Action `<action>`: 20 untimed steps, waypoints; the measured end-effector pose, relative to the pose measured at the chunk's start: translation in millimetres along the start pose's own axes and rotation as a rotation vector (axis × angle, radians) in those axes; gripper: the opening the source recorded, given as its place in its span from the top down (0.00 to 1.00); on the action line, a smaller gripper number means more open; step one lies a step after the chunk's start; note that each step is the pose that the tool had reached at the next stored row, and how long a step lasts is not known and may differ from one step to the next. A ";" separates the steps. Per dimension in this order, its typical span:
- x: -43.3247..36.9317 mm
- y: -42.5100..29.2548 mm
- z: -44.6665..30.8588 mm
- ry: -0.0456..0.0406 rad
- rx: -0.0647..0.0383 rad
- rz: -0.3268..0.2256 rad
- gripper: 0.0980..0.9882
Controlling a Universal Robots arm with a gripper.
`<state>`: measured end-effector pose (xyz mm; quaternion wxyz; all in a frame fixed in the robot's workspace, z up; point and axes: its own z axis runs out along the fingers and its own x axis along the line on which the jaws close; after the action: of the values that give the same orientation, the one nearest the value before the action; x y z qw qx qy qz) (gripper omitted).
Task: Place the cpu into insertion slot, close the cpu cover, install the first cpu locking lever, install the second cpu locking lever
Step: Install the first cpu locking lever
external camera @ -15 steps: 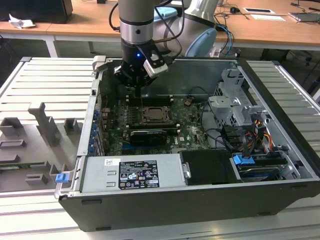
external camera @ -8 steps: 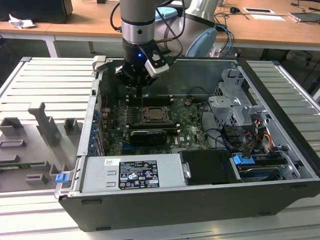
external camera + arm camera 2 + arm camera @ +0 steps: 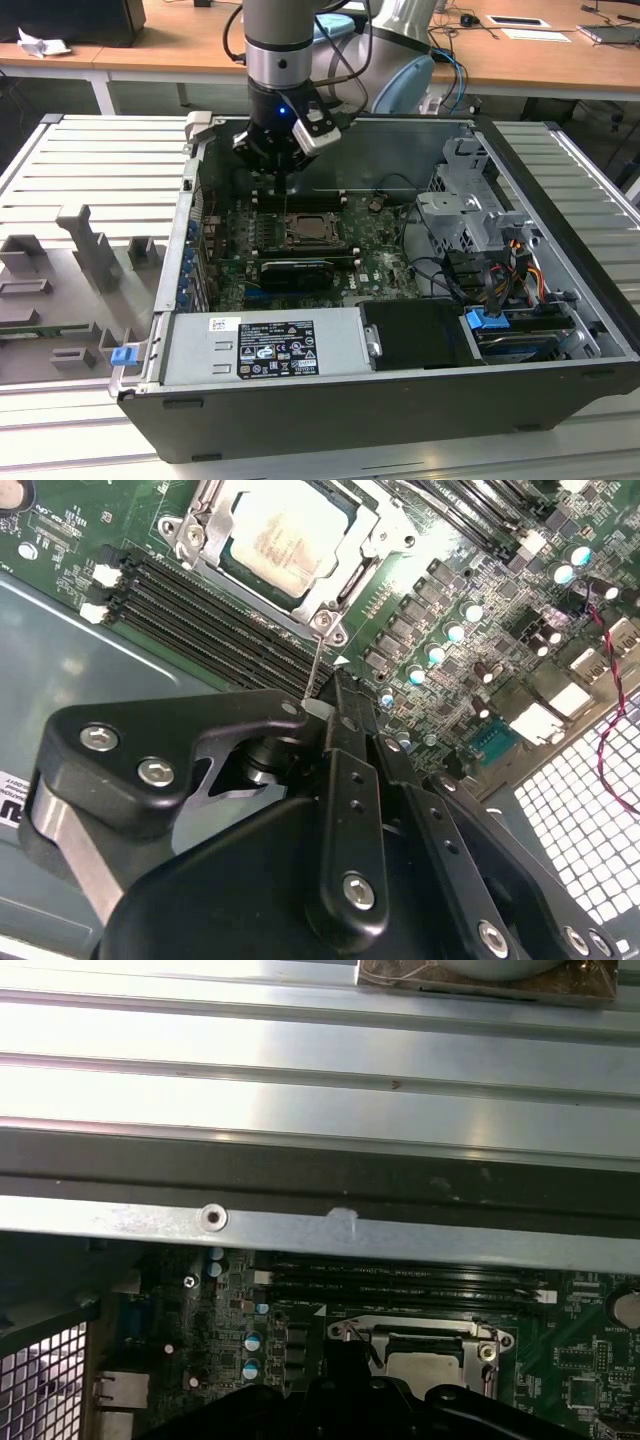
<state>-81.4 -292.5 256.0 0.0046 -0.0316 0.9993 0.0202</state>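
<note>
The cpu (image 3: 280, 540) lies flat in its socket on the green motherboard, pale silvery top up. The cpu cover (image 3: 197, 528) lies down around it as a metal frame, also seen in the first wrist view as cover (image 3: 410, 1333) over cpu (image 3: 425, 1365). A thin wire locking lever (image 3: 316, 660) rises from the socket corner up to my gripper (image 3: 325, 705), which is shut on its end. In the exterior view the gripper (image 3: 285, 188) hangs just behind the socket (image 3: 305, 232), inside the open computer case.
Black memory slots (image 3: 200, 610) run beside the socket, under the gripper. A graphics card (image 3: 295, 270) lies in front of the socket, the power supply (image 3: 270, 345) nearer still. A drive cage (image 3: 465, 210) and cables (image 3: 500, 280) sit at the exterior view's right. The case wall (image 3: 300, 1230) is close.
</note>
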 end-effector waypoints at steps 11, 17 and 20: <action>-7.8 -0.6 2.1 -0.0001 -0.001 0.000 0.99; -8.6 -2.7 5.1 -0.0043 -0.064 0.000 0.99; -8.4 -4.6 12.9 -0.0040 -0.064 0.001 0.99</action>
<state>-72.6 -296.0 242.9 0.0056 -0.0314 0.9981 0.0521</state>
